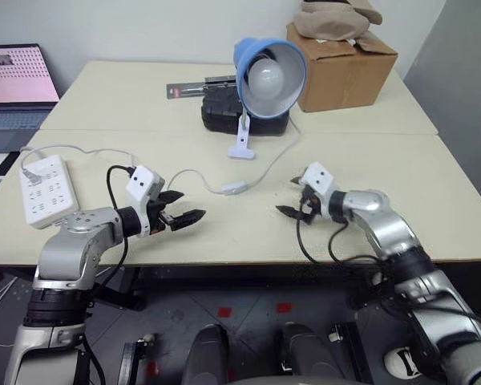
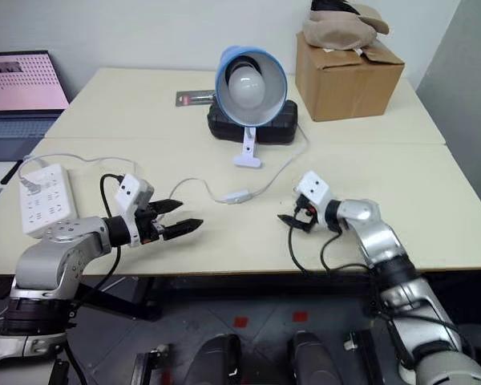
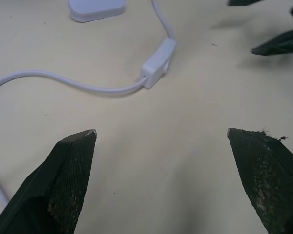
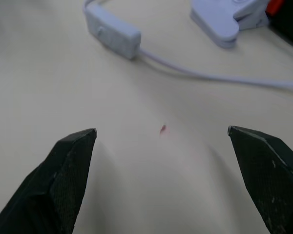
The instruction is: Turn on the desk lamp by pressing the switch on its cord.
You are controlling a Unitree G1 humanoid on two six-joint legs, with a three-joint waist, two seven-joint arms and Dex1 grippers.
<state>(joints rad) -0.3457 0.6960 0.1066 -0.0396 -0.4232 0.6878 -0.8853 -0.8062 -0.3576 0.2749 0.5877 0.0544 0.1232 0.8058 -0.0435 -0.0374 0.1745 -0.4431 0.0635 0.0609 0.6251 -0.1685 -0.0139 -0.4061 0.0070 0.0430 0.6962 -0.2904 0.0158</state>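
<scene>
The desk lamp (image 1: 270, 76), with a light-blue shade and a white globe bulb, stands on its white clip base (image 1: 242, 148) at mid-table, facing me. Its thin white cord (image 1: 276, 160) runs forward to the small white switch (image 1: 235, 188), which lies flat on the table. My left gripper (image 1: 191, 205) hovers open to the left of the switch, pointing toward it. My right gripper (image 1: 286, 196) is open on the other side, pointing left. The switch (image 3: 157, 63) lies a short way beyond both sets of fingertips, and neither gripper touches it.
A white power strip (image 1: 46, 188) lies at the table's left edge with the cord plugged in. A black case (image 1: 224, 112) sits behind the lamp. A cardboard box (image 1: 345, 68) with a cloth on top stands at the back right. A laptop (image 1: 12, 76) is far left.
</scene>
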